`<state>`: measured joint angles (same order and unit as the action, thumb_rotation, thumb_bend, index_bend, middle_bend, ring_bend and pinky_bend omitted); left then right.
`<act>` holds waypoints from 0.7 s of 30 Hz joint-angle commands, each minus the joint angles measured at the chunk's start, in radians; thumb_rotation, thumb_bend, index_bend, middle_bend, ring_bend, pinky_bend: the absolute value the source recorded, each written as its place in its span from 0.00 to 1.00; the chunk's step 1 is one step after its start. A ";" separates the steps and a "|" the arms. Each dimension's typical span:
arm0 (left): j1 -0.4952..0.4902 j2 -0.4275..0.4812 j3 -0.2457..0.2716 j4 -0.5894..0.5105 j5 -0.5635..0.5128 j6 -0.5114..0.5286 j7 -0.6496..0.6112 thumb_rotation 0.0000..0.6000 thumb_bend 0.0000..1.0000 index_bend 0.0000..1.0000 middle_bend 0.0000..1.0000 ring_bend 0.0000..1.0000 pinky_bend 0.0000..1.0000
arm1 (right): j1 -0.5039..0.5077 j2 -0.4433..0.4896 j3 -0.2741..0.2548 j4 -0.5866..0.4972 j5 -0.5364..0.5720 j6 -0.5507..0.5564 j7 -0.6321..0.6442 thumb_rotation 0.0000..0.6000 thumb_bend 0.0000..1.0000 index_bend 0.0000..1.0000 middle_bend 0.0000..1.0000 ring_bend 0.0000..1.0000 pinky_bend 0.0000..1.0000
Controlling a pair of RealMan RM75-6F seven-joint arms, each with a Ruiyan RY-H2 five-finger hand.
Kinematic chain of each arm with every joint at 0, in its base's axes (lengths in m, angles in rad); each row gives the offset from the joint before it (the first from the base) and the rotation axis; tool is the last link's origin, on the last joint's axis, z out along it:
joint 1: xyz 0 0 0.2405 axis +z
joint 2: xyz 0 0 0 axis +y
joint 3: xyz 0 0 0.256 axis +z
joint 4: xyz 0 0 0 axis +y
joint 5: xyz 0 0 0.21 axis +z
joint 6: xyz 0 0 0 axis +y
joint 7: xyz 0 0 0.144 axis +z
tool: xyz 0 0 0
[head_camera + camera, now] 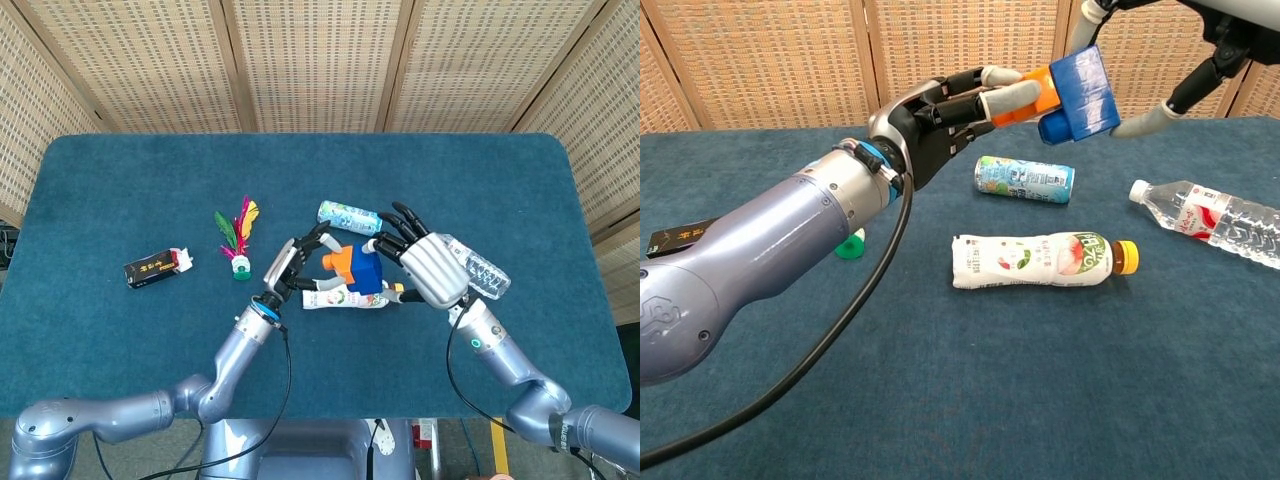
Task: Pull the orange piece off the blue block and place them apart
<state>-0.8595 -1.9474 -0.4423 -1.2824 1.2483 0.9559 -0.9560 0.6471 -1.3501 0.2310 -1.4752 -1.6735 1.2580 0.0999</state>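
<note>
While left robot hand (940, 115) grips orange piece (1025, 98), blue block (1080, 92) attached.

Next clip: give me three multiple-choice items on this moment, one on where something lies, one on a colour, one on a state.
1. Where does the clear water bottle lie?
A. right end of the table, on its side
B. upright beside the black box
C. in the left hand

2. What colour is the cap of the peach drink bottle?
A. green
B. orange
C. white

3. What state is the orange piece in?
A. lying alone on the table
B. joined to the blue block, gripped by the left hand
C. held in the right hand, pulled free

Answers: 1 A, it lies flat near the right edge. 2 B, the cap at its end is orange. 3 B, piece and block show joined, in the air.
</note>
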 commanded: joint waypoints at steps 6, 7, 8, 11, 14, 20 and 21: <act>0.002 0.001 -0.005 -0.006 -0.005 -0.002 0.003 1.00 0.24 0.54 0.54 0.00 0.00 | 0.006 -0.021 -0.003 0.026 -0.008 0.037 0.020 1.00 0.05 0.49 0.50 0.21 0.00; 0.002 0.001 -0.005 -0.006 -0.006 -0.003 0.002 1.00 0.24 0.54 0.54 0.00 0.00 | 0.007 -0.022 -0.004 0.025 -0.009 0.039 0.021 1.00 0.06 0.50 0.50 0.21 0.00; 0.002 0.000 -0.006 -0.006 -0.008 -0.004 0.002 1.00 0.23 0.54 0.54 0.00 0.00 | 0.008 -0.023 -0.006 0.025 -0.010 0.042 0.019 1.00 0.08 0.50 0.51 0.21 0.00; 0.003 0.000 -0.006 -0.008 -0.009 -0.005 0.002 1.00 0.23 0.54 0.54 0.00 0.00 | 0.011 -0.024 -0.009 0.023 -0.011 0.046 0.018 1.00 0.09 0.52 0.52 0.21 0.00; 0.005 0.001 -0.008 -0.010 -0.010 -0.005 0.002 1.00 0.24 0.54 0.54 0.00 0.00 | 0.013 -0.023 -0.010 0.025 -0.013 0.052 0.013 1.00 0.11 0.53 0.52 0.21 0.00; 0.013 0.014 -0.009 -0.015 -0.012 -0.006 0.004 1.00 0.24 0.54 0.54 0.00 0.00 | 0.007 -0.009 -0.016 0.031 -0.018 0.074 0.013 1.00 0.13 0.54 0.54 0.22 0.00; 0.015 0.017 -0.008 -0.016 -0.013 -0.007 0.003 1.00 0.24 0.54 0.54 0.00 0.00 | 0.005 -0.005 -0.017 0.033 -0.019 0.078 0.015 1.00 0.13 0.55 0.54 0.22 0.00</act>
<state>-0.8463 -1.9324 -0.4510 -1.2975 1.2364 0.9501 -0.9528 0.6541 -1.3585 0.2148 -1.4444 -1.6913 1.3323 0.1131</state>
